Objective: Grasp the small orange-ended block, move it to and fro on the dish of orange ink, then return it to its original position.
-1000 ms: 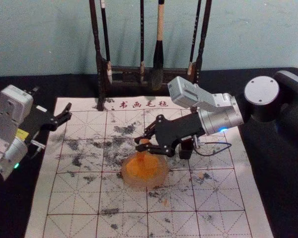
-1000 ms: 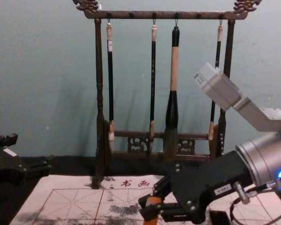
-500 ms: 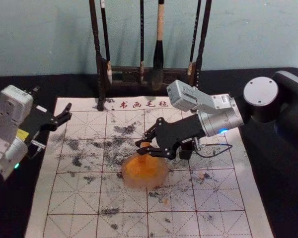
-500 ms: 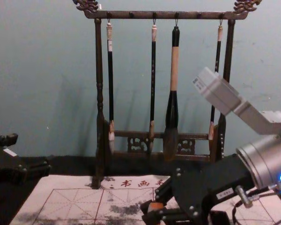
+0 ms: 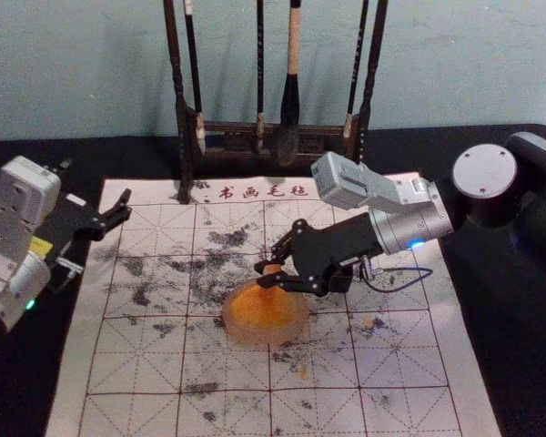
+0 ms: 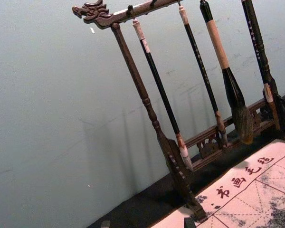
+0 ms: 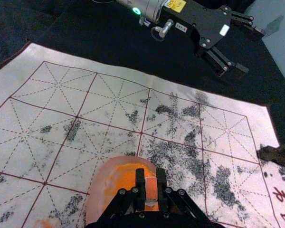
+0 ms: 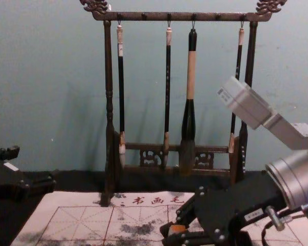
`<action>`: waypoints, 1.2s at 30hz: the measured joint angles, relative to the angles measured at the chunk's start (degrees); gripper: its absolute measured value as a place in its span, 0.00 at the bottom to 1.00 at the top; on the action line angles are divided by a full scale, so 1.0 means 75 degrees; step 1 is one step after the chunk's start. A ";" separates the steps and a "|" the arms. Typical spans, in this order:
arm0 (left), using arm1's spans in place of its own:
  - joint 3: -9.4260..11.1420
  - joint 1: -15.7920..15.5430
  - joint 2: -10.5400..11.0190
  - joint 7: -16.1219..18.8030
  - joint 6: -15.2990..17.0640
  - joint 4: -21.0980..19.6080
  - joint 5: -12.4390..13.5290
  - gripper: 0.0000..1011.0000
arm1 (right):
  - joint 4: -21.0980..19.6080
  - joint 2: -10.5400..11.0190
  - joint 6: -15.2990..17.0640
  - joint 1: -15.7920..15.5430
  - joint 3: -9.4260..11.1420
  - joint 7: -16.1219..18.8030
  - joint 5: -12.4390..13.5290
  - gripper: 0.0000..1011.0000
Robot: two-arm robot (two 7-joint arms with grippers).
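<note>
Black cloth lay under the pale mat, its printed grid smudged with dark ink marks. Beyond them, at twelve o'clock, a turned dark wood rack with brushes stood before a blue-green wall.

What mattered to you was how the orange-ended block sat against the dish. Your right gripper reached in from about two o'clock and had the block clenched between its fingertips, over the dish's twelve o'clock side as the head camera saw it. You had no gap left to close at the jaws. The block's long axis looked close to upright, its lower end pointing down toward the ink; whether that end touched, you could not tell. Your right arm was plainly the nearer one; your left gripper sat idle near the mat's ten o'clock edge, its fingers spread and holding nothing.

You seemed to be in the to-and-fro stage, so the likely next move was a short, level stroke across the ink, with the return left for afterward. Too much downward pressure could have skewed the block in the grip or nudged the dish, which was round, with a broad translucent rim around bright, wet-looking orange. The block itself looked straight-sided and narrow.
</note>
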 joint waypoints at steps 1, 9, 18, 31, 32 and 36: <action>0.0000 0.0000 0.0000 0.0000 0.0000 -0.0001 0.0000 0.99 | -0.0023 0.0017 0.0008 -0.0009 0.0003 -0.0005 0.0002 0.13; 0.0000 0.0000 0.0000 0.0000 0.0000 0.0000 0.0000 0.99 | -0.0325 0.0233 0.0096 -0.0123 0.0021 -0.0057 0.0023 0.13; 0.0001 0.0000 0.0000 0.0000 0.0000 0.0000 0.0000 0.99 | -0.0824 0.0541 0.0145 -0.0298 0.0010 -0.0041 0.0091 0.13; 0.0001 0.0000 0.0000 0.0000 0.0000 0.0000 0.0000 0.99 | -0.1207 0.0697 0.0142 -0.0424 -0.0118 0.0078 0.0207 0.13; 0.0000 0.0000 0.0000 0.0000 0.0000 0.0000 0.0000 0.99 | -0.1206 0.0683 0.0135 -0.0425 -0.0133 0.0089 0.0216 0.13; 0.0000 -0.0001 0.0000 0.0000 0.0000 -0.0001 0.0000 0.99 | -0.1181 0.0633 0.0112 -0.0418 -0.0163 0.0112 0.0239 0.13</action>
